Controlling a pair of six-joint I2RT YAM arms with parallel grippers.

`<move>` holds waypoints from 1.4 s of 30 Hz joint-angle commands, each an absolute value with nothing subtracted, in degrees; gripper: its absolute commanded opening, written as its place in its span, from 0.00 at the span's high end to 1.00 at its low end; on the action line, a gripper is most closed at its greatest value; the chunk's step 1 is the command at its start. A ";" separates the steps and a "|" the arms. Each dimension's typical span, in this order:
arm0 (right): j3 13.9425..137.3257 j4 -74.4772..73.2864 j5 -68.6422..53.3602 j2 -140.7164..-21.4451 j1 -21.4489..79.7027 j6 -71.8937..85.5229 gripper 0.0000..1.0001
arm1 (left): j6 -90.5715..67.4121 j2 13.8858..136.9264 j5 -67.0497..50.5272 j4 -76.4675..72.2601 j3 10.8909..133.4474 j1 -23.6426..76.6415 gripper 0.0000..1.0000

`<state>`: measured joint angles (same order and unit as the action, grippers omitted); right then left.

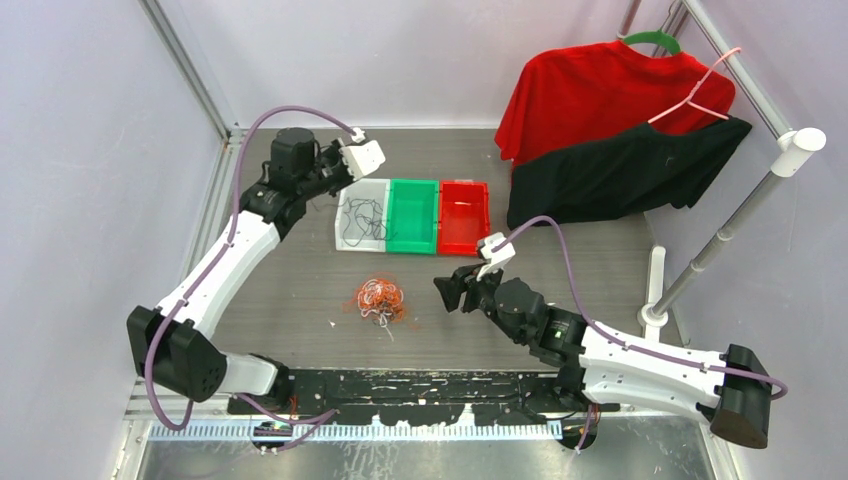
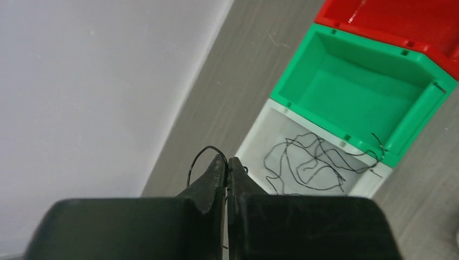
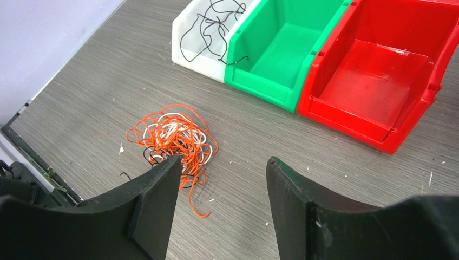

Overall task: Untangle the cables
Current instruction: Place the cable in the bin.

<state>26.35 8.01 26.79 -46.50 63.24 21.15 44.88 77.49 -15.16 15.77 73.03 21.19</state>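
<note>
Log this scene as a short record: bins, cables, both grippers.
bins: white bin, green bin, red bin, side by side in a row
black cable: loose in the white bin, one strand over the green bin's rim
red bin contents: no cable visible
tangle: mostly orange and white cables, knotted on the table in front of the bins
left gripper: shut, a black cable loop at its tips, by the white bin's corner
right gripper: open, holding nothing, beside the tangle

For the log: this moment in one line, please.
left gripper shut on black cable, near white bin | right gripper open, beside tangle
</note>
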 commanded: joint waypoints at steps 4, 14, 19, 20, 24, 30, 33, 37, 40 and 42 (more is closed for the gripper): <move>28.02 8.58 28.52 -47.20 63.11 20.66 0.36 | 27.50 82.33 -15.84 26.07 83.38 21.03 1.00; 30.58 12.31 28.92 -52.13 62.72 19.45 0.36 | 6.42 89.66 -22.66 27.07 86.95 21.23 1.00; 31.19 12.32 29.26 -51.98 61.96 19.16 0.36 | 6.87 92.65 -21.10 24.24 83.74 21.32 1.00; 31.23 12.20 29.28 -51.83 61.76 19.16 0.36 | 7.96 93.52 -19.18 23.85 83.45 21.28 1.00; 31.50 11.13 29.33 -50.97 60.81 19.33 0.36 | 13.23 97.52 -12.38 21.19 82.78 21.34 1.00; 31.07 10.98 28.82 -50.40 59.03 20.26 0.36 | 19.72 101.87 -7.78 12.12 80.93 21.28 1.00; 30.93 11.45 27.90 -51.11 57.94 21.04 0.36 | 20.06 103.62 -7.96 9.08 80.69 21.12 1.00; 31.24 11.92 26.94 -52.56 57.22 21.35 0.36 | 21.85 105.92 -9.34 8.57 80.01 21.09 1.00; 31.42 12.05 26.64 -52.73 56.92 21.36 0.37 | 23.28 107.51 -9.48 8.55 78.86 20.90 1.00; 31.56 11.76 26.53 -52.48 56.85 21.37 0.37 | 23.16 108.38 -9.76 9.71 79.02 20.55 1.00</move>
<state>28.75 9.02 26.89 -52.82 57.17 20.84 21.17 106.63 -9.37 12.21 79.66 21.26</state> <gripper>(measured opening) 0.637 0.009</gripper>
